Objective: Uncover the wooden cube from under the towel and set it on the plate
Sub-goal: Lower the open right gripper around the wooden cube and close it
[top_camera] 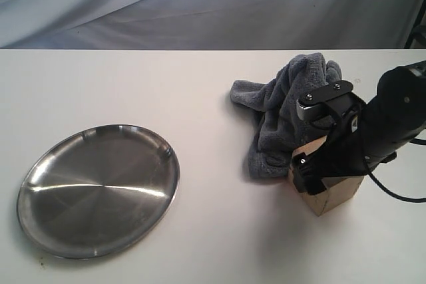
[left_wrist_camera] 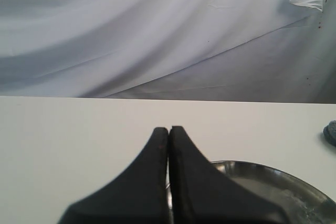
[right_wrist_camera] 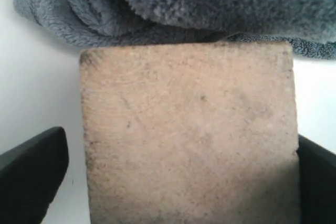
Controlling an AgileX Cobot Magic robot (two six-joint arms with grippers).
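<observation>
Wooden cube [top_camera: 338,197]: partly hidden behind right gripper [right_wrist_camera: 181,177], jaws spread astride (towel [top_camera: 279,108] touching one edge).
Left gripper [left_wrist_camera: 168,132]: jaws pressed together.

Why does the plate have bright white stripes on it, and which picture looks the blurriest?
Exterior view: the plate is shiny metal, so light glares off it in pale streaks. Left wrist view: the left gripper sits so close that its edges look soft. Right wrist view: the wooden cube fills the frame, while the dark fingers beside it are blurriest.
</observation>
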